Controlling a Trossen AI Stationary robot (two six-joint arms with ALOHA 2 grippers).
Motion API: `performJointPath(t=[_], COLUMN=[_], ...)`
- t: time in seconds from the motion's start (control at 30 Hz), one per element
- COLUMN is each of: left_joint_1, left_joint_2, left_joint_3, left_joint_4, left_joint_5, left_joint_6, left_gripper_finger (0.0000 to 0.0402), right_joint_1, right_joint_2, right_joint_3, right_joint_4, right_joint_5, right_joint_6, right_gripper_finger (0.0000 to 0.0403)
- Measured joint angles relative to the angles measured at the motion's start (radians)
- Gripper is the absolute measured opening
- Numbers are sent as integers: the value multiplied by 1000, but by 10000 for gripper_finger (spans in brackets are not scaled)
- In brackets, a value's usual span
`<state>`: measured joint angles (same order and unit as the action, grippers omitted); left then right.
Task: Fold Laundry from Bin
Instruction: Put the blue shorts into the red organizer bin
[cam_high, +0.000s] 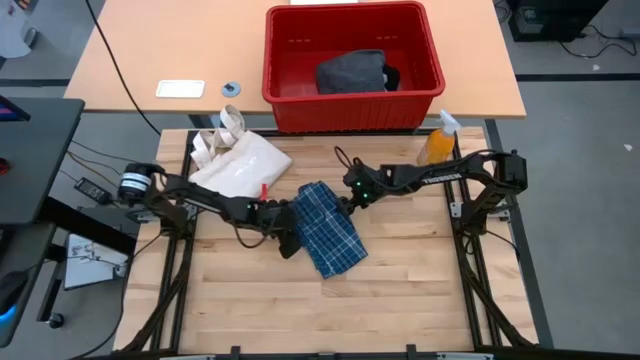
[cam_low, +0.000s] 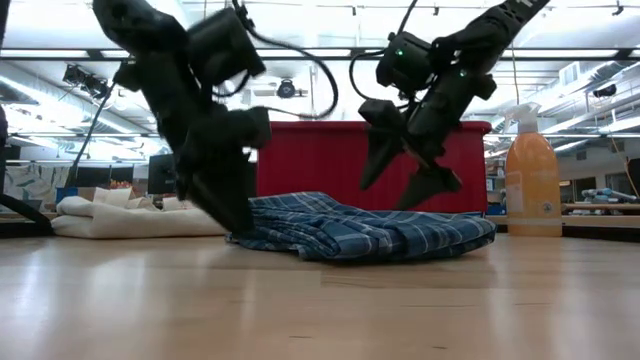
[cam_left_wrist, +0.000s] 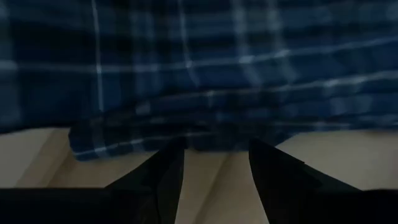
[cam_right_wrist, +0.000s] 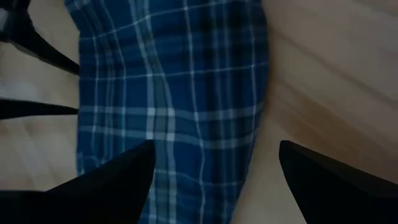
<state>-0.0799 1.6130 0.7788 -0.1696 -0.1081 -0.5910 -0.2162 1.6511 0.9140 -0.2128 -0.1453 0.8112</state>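
Two arms close on a blue-and-white plaid shirt (cam_high: 329, 228) lying partly folded at mid-table, its long axis running from about 11 o'clock to 5 o'clock in the overhead view. The left gripper (cam_high: 287, 242) sits low at the shirt's 9 o'clock edge, fingers apart and empty, tips on the wood just short of the hem (its own wrist camera shows bare board between them). The right gripper (cam_high: 349, 204) hangs above the shirt's 1 o'clock corner, jaws spread wide and holding nothing; it looks clear of the cloth in the table-level view, though contact is hard to rule out. The left gripper is the nearer to fabric, so the next fold likely begins there, sweeping across the short axis. Behind, at 12 o'clock, the red bin (cam_high: 350, 105) still holds a dark charcoal-grey piece (cam_high: 352, 72). A cream tote bag (cam_high: 240, 165) lies at 10 o'clock and an orange spray bottle (cam_high: 438, 143) at 2 o'clock.
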Motion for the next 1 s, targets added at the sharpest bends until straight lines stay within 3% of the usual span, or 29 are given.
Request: performJointPath(t=[0.2,0.5,0.77,0.87,1.0], left_joint_1=[0,-2,-3,-3,-2], left_joint_2=[70,80,81,81,82], left_joint_3=[4,2,1,1,1], left_joint_4=[8,35,47,48,48], left_joint_5=[-13,-53,-57,-58,-58], left_joint_6=[4,8,49,63,62], left_gripper_finger=[185,185,185,185,185], right_joint_1=[25,24,57,64,65], right_joint_2=[19,149,165,165,165], right_joint_3=[-27,-24,-16,-16,-16], right_joint_4=[48,225,377,377,379], right_joint_5=[71,-62,-79,-50,-49], right_joint_6=[-18,28,31,32,51], right_gripper_finger=[348,348,343,311,218])
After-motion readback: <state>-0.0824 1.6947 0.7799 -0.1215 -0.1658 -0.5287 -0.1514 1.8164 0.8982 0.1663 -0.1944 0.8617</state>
